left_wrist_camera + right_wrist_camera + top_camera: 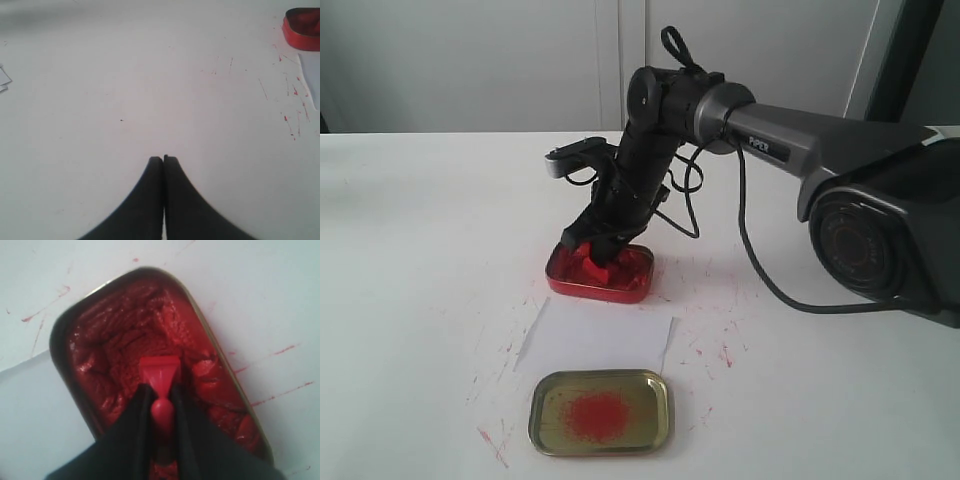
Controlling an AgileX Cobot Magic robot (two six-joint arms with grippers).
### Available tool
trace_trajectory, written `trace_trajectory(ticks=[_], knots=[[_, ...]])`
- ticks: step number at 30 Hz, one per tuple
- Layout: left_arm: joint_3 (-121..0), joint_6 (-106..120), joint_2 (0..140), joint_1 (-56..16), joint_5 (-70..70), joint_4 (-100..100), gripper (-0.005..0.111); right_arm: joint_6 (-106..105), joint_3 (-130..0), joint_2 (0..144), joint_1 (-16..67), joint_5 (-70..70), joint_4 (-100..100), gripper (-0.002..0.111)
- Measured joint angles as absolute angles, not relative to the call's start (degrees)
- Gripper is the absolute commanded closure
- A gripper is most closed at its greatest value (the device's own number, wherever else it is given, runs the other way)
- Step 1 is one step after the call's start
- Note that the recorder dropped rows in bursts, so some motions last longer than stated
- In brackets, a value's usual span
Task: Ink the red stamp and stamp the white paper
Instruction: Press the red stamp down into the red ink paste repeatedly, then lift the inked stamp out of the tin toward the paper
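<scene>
My right gripper (pixel 161 390) is shut on the knob handle of the red stamp (pixel 159 372), whose square base presses into the red ink paste of the open red tin (pixel 75 330). In the exterior view that gripper (pixel 603 250) reaches down into the tin (pixel 632 280) with the stamp (pixel 593 268) partly hidden by the fingers. The white paper (pixel 600 340) lies flat just in front of the tin. My left gripper (pixel 163 159) is shut on nothing, hovering over bare white table, and is not seen in the exterior view.
A gold tin lid (pixel 601 411) with a red smear lies in front of the paper. Red ink specks mark the white tabletop (pixel 420 250) around the paper. The left wrist view catches the tin (pixel 302 30) and the paper's edge (pixel 311 75).
</scene>
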State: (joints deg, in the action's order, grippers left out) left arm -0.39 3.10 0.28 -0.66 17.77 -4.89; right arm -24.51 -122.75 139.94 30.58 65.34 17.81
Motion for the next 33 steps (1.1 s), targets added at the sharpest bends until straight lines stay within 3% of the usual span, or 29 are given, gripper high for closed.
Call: trace_trajectory(ticks=[33], knots=[[-0.4, 3.1, 0.3, -0.7, 17.8, -4.9, 0.107, -22.0, -122.7, 130.9, 31.5, 67.0, 17.8, 0.108]])
